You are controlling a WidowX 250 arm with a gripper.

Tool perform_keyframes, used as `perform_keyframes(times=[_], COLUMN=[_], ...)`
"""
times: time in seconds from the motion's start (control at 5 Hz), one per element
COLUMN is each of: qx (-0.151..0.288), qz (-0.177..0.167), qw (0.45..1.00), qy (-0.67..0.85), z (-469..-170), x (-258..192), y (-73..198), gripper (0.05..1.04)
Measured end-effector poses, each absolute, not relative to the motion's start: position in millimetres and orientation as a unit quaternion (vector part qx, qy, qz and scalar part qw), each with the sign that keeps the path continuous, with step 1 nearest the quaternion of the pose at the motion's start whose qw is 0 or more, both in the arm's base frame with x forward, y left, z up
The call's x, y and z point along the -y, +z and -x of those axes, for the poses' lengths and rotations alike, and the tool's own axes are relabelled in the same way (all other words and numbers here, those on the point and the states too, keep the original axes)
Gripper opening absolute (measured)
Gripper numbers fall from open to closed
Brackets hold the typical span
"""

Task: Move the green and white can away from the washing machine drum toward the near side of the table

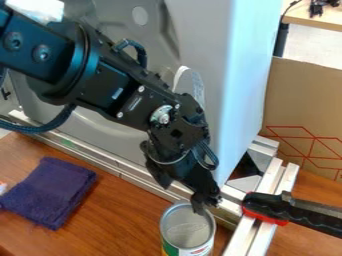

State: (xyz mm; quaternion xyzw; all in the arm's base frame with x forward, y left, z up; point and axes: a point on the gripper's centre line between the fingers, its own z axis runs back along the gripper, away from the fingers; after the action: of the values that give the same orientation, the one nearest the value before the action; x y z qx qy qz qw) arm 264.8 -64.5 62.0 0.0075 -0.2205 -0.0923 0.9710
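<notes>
"Where's your end effector point(206, 202)?"
"At the far rim of the tin can point(187, 232) on the bench point(120, 210); open or closed, I can't tell."
"Your risk?"
"Sideways pressure there could tip the can."

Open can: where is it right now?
In the camera view, the open can stands at the bottom, slightly right of centre, by the gripper, between the purple cloth and the black-and-red handle.
</notes>
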Motion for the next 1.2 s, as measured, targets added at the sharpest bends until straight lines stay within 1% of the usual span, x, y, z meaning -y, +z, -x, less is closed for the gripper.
perform_keyframes(times=[0.2,0.4,0.8,1.2], qx=[0.261,0.27,0.278,0.285], qz=[0.021,0.006,-0.003,0.012], qw=[0.962,0.962,0.961,0.957], qy=[-0.076,-0.031,0.013,0.049], z=[-270.2,-276.2,-280.4,-282.4], x=[71.3,64.5,66.9,68.3], y=[59.6,53.2,31.9,24.5], gripper=[1.001,1.001,1.0,1.001])
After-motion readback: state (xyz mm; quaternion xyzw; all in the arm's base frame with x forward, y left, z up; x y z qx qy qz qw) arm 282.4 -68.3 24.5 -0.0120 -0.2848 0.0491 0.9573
